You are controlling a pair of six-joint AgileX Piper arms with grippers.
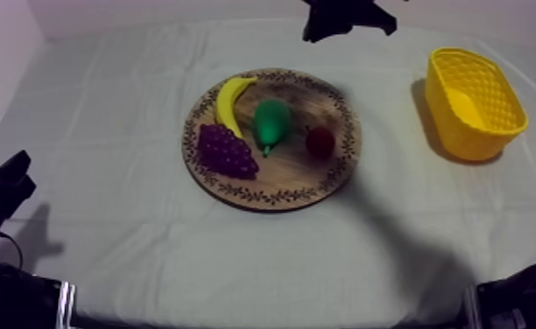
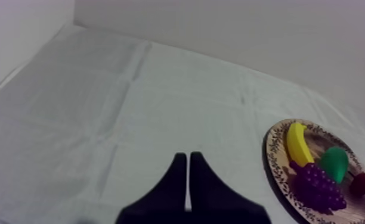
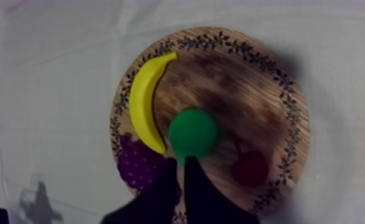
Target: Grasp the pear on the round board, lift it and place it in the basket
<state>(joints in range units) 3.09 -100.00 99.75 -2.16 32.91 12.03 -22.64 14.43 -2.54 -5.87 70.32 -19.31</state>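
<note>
Your right pincer (image 3: 182, 162) hangs with its fingers together over the pear (image 3: 192, 132). The pear lies on the board (image 3: 292, 113) between the banana (image 3: 143, 98), grapes (image 3: 138, 165) and small red fruit (image 3: 250, 168). The basket (image 1: 477, 105) stands well right of the board. Your left pincer (image 2: 188, 158), also together, sits over bare table (image 2: 131, 107), left of the board.

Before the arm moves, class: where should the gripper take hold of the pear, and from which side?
Grip the pear across its fat body, coming straight down from above. It lies on the board with banana and grapes close alongside, so a sideways approach looks crowded.
</note>
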